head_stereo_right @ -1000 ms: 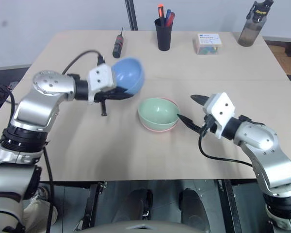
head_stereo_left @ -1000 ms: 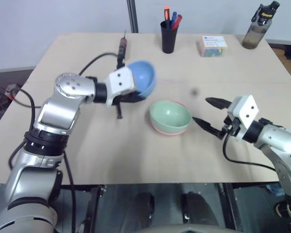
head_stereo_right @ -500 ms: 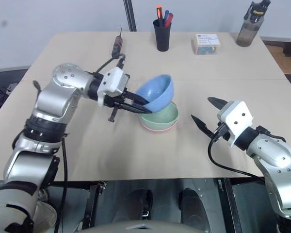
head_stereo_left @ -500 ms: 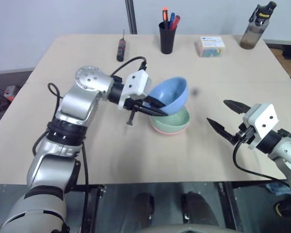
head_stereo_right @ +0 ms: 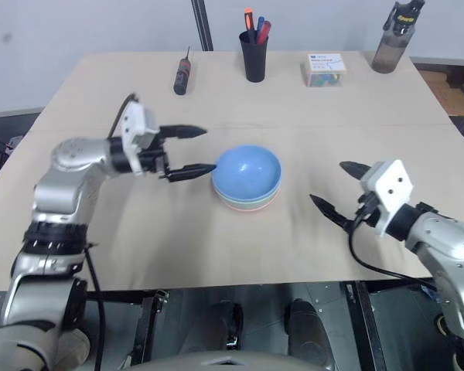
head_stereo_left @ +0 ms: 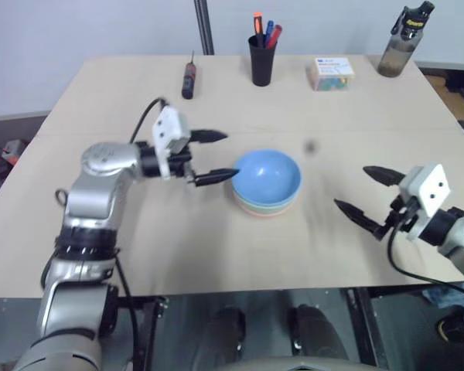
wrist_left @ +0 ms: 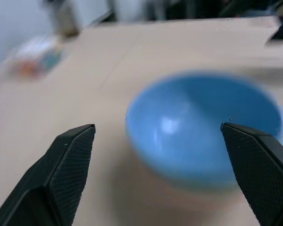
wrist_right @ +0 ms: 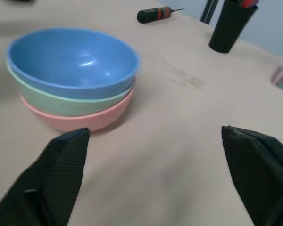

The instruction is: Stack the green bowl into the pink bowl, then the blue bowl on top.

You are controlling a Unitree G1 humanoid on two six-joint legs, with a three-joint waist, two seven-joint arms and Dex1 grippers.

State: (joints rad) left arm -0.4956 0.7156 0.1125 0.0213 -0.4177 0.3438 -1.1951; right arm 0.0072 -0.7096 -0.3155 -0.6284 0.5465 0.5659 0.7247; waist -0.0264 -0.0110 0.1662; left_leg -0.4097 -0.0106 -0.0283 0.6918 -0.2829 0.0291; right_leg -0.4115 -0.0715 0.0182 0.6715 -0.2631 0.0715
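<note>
Left end effector (head_stereo_left: pixel 209 157) is wide open and holds nothing, right end effector (head_stereo_left: pixel 366 193) too — the blue bowl (head_stereo_left: pixel 267 172) sits in the green bowl (wrist_right: pixel 61 100) in the pink bowl (wrist_right: pixel 73 117) on the tabletop (head_stereo_left: pixel 178 232), so the stack looks done.

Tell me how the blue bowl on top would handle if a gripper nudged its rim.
The blue bowl looks like thin plastic, so probably light and stiff. Nested in the green bowl, it would likely slide or rock rather than tip out.
</note>
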